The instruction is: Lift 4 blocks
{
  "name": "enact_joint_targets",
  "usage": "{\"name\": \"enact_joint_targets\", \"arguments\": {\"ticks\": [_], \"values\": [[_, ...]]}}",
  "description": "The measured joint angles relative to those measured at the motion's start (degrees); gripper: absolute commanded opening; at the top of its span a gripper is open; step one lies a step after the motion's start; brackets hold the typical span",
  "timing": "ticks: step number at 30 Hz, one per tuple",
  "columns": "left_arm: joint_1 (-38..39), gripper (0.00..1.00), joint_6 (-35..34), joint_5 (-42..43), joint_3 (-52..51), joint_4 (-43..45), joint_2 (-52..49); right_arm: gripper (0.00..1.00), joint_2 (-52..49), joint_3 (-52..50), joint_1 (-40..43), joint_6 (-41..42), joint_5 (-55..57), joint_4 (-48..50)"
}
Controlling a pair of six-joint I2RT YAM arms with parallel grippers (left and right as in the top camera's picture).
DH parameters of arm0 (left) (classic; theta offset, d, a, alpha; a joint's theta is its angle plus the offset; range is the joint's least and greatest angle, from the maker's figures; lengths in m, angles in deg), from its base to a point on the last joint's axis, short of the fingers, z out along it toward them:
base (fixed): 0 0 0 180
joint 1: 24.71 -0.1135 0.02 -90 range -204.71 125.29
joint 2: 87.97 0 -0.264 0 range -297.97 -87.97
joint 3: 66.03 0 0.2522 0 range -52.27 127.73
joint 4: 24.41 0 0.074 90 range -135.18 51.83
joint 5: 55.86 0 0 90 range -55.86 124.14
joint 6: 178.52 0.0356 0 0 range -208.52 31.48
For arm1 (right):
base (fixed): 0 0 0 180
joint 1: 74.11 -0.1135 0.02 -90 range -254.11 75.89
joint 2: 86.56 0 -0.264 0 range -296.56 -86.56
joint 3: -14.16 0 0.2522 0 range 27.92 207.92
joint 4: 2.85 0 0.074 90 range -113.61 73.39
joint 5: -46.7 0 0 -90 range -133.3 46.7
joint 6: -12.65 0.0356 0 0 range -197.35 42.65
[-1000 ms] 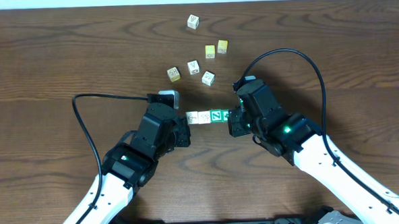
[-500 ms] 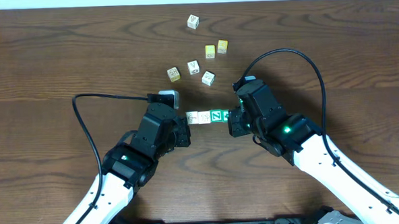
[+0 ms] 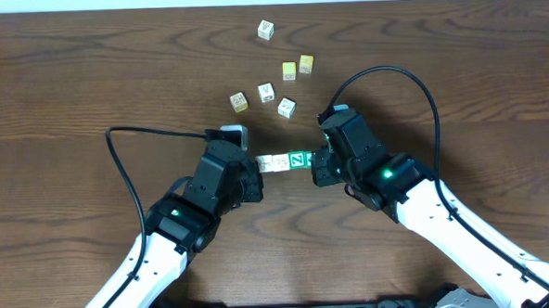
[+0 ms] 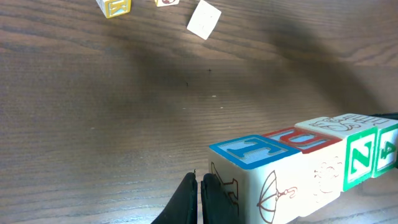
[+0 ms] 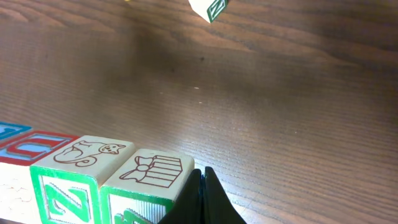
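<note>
Four blocks form a tight row between my two grippers. In the left wrist view they are a blue-edged block [image 4: 252, 152], a red-edged one [image 4: 311, 140], a green "N" block [image 4: 360, 155] and a green end block [image 4: 388, 149]. My left gripper [image 4: 200, 186] is shut, its tip pressed against the blue-edged block's end face. My right gripper [image 5: 200, 180] is also shut and presses on the green gift-picture block [image 5: 152, 171] at the other end. From overhead the row [image 3: 284, 161] spans the gap between the left gripper [image 3: 255, 166] and the right gripper [image 3: 319, 161]. The row is held up off the table.
Beyond the row lie loose cubes: a white one [image 3: 265, 29], two yellow ones [image 3: 289, 70] [image 3: 306, 63], and three more [image 3: 240, 101] [image 3: 265, 91] [image 3: 286, 107]. Black cables arc over each arm [image 3: 117, 170] [image 3: 420, 83].
Both arms have shifted very slightly, the right one edging left. The row of blocks stays pinched between the two shut grippers in nearly the same place.
</note>
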Motion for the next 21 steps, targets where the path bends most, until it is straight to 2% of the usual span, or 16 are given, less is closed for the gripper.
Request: {"name": "enact_joint_targets", "arguments": {"ticks": [21], "values": [[0.02, 0.07, -0.07, -0.11, 0.00, 0.22, -2.58, 0.01, -2.82, 0.04, -0.15, -0.04, 0.72, 1.07]]}}
